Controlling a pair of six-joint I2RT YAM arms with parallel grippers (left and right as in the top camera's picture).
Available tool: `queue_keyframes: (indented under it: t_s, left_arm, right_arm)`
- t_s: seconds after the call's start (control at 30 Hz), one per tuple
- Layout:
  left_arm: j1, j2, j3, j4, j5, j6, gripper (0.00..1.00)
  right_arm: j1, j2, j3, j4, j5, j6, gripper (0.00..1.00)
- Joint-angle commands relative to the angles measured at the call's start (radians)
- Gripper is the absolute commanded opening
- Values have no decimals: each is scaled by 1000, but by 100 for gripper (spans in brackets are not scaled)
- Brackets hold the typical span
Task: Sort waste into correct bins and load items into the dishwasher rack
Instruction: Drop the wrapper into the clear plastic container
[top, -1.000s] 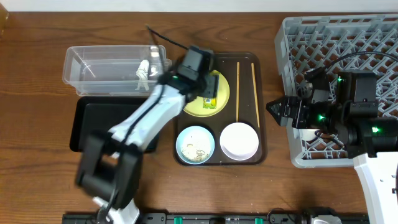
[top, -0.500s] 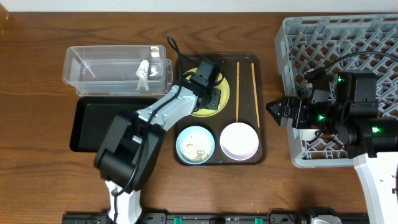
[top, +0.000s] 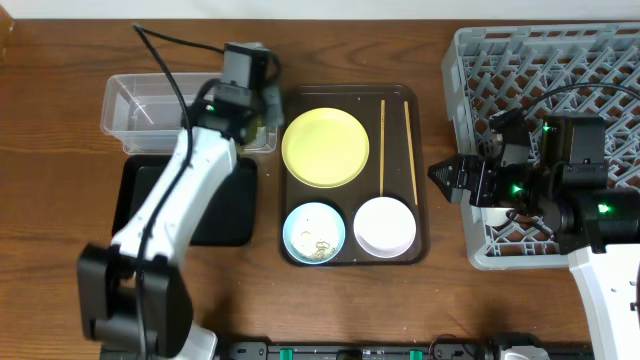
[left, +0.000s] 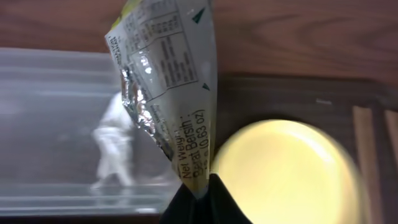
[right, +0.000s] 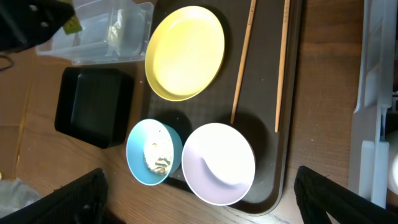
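My left gripper (top: 260, 108) is shut on the green-and-yellow wrapper (left: 168, 87) and holds it over the right end of the clear tub (top: 160, 108). A crumpled white scrap (left: 112, 146) lies in the tub. The pale-yellow plate (top: 325, 148) is bare. The chopsticks (top: 382, 145) lie to its right. The light-blue bowl (top: 314, 231) holds rice and food bits. The white bowl (top: 385, 227) sits beside it. My right gripper (top: 445, 178) is open and empty, between the brown tray and the grey rack (top: 560, 90).
The plate, bowls and chopsticks sit on a dark brown serving tray (top: 425, 200). The shallow black tray (top: 140, 200) lies in front of the clear tub, partly under my left arm. The rack fills the right side, and my right arm reaches over its front left corner.
My left gripper has lifted the wrapper off the yellow plate and carried it left to the clear tub's right end. The right arm has not moved.
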Motion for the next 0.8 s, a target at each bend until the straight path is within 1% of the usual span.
queue_keyframes:
  t_s: [0.0, 0.07, 0.17, 0.3, 0.33, 0.53, 0.63, 0.77]
  left_arm:
    - [47, 54, -14, 13, -40, -6, 35]
    - [63, 51, -10, 19, -39, -5, 47]
    - [66, 29, 18, -27, -37, -5, 58]
    - [48, -55, 37, -103, 30, -5, 70]
    - [42, -84, 37, -118, 45, -5, 72]
    - [-25, -236, 37, -282, 150, -14, 72]
    - [-83, -281, 37, -381, 202, -41, 68]
    - [-196, -305, 35, -530, 204, -73, 64]
  right_arm:
    - [10, -1, 14, -2, -5, -13, 93]
    - [10, -1, 14, -3, -5, -13, 93]
    - [10, -1, 14, -6, -8, -13, 93]
    - [10, -1, 14, -5, -8, -13, 94]
    - [10, -1, 14, -4, -8, -13, 94]
    - [10, -1, 14, -6, -8, -13, 94]
    - [10, -1, 14, -6, -8, -13, 94]
    - [10, -1, 14, -14, -8, -13, 94]
